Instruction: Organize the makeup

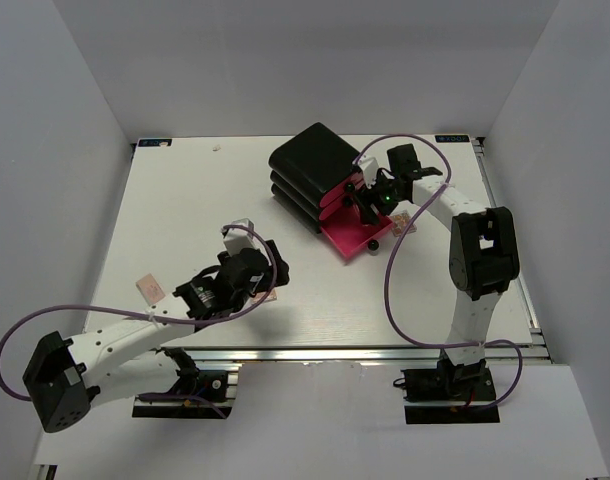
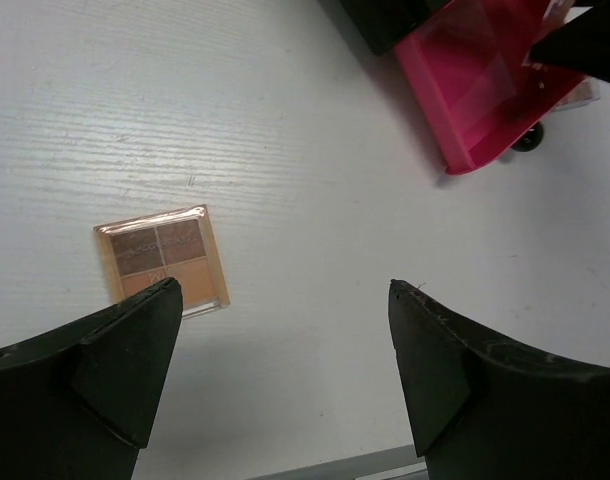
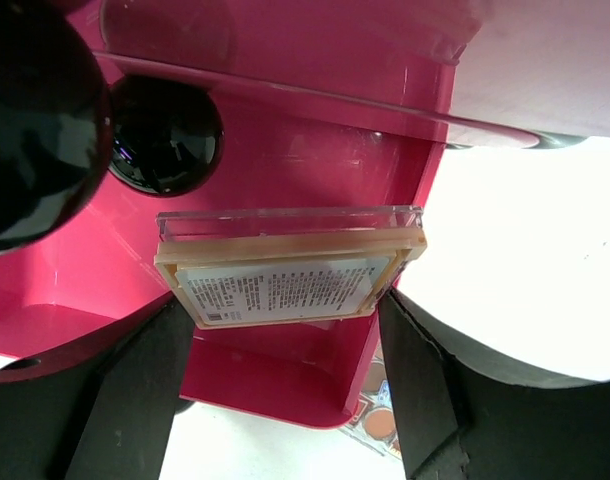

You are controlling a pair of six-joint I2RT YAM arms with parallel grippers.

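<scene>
Hovering over the bench [image 1: 185, 200], the left hand [image 2: 283, 300] is open and empty; a square palette [image 2: 163, 262] lies flat just beside its left finger, probably the next pick. A further palette [image 1: 148, 289] lies on the bench well to the left. At right, the drawer box [image 1: 310, 165] has one pink drawer [image 3: 275, 370] standing open to receive items. The right hand [image 3: 285, 305] grips a labelled palette [image 3: 285, 270] above that drawer, seemingly positioned for release inside.

Seen from the right wrist, the gripper's own finger hides most of one palette [image 3: 378, 425].
</scene>
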